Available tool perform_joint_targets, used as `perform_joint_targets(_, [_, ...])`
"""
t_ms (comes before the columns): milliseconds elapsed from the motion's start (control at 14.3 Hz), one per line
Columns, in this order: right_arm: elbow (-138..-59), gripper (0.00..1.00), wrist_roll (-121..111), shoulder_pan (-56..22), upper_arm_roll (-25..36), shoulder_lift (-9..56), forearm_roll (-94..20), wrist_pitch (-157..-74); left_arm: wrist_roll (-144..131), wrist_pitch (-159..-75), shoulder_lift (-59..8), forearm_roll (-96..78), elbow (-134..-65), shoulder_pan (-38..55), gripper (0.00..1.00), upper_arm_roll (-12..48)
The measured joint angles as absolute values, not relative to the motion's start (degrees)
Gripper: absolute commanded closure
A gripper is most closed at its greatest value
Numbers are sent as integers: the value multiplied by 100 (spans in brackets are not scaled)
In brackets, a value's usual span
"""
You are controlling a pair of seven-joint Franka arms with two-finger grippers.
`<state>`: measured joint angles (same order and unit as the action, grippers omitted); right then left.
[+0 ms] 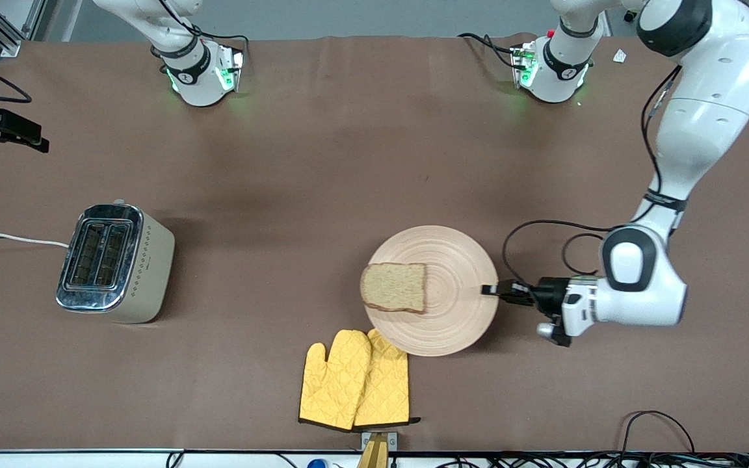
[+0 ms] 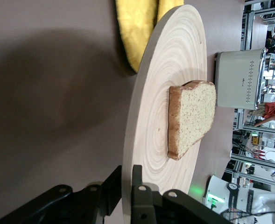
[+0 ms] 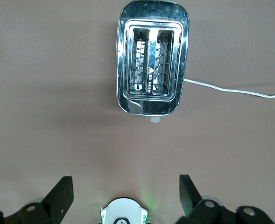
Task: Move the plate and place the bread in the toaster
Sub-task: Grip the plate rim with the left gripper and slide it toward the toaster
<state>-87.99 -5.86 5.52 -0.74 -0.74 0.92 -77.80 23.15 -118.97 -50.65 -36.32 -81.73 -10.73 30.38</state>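
Observation:
The pale wooden plate (image 1: 456, 315) is held in the air near the table's middle, with the brown bread (image 1: 394, 286) on its half toward the toaster. My left gripper (image 1: 491, 290) is shut on the plate's rim at the left arm's end; in the left wrist view (image 2: 128, 186) one finger is above the rim and one below, with the plate (image 2: 174, 70) and bread (image 2: 192, 116) ahead. The cream and chrome toaster (image 1: 114, 263) stands toward the right arm's end, both slots empty. My right gripper (image 3: 123, 191) is open and empty, high over the table, looking down on the toaster (image 3: 151, 60).
A pair of yellow oven mitts (image 1: 355, 387) lies nearer the front camera than the plate, and the plate's rim overlaps them. The toaster's white cord (image 1: 10, 238) runs off the table's edge at the right arm's end. Loose black cables lie by the left arm.

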Motion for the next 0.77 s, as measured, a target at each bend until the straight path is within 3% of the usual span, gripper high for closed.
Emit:
perform_joint_targets(419, [-8802, 0, -586, 563, -66, -74, 92, -7784, 2071, -13369, -5394, -4633, -8259, 225, 100, 3025])
perform_joint_targets(768, [-8803, 0, -587, 626, -60, -74, 93, -7788, 1632, -13882, -5579, -5389, -8244, 769, 100, 3020])
